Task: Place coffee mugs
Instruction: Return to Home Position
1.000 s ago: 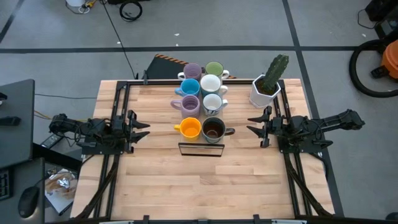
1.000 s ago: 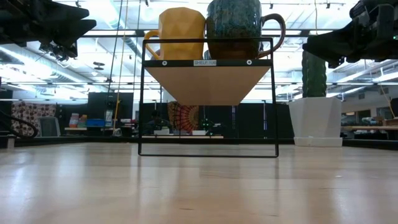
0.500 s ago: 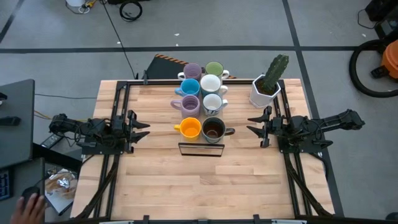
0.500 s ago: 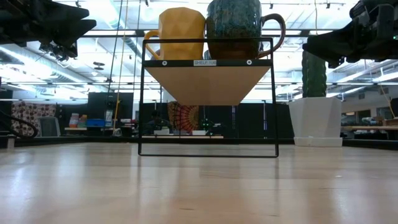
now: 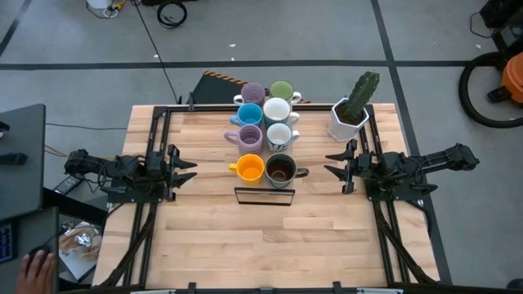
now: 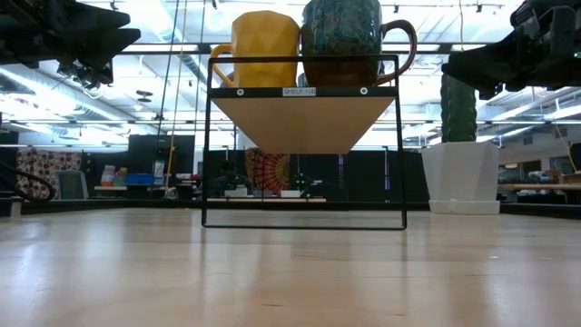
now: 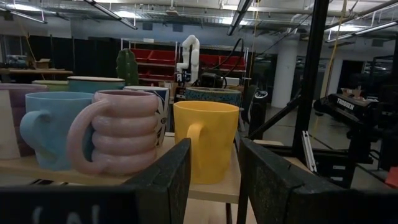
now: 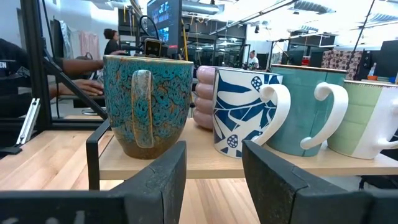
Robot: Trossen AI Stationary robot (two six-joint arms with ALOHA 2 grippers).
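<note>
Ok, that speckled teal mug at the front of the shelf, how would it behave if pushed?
The teal mug looks like glazed ceramic, so it is probably rigid, fairly heavy and breakable. It stands near the front edge of the shelf, so a forward push could drop it. Its broad base suggests it would slide rather than tip.

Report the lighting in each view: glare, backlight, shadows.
High view: even light, soft shadows by the mugs. Low view: the bright ceiling behind the shelf turns the left arm and right arm into dark shapes; the table shows sheen. Left wrist view: dim room, yellow mug lit. Right wrist view: bright ceiling too, teal mug glossy.
</note>
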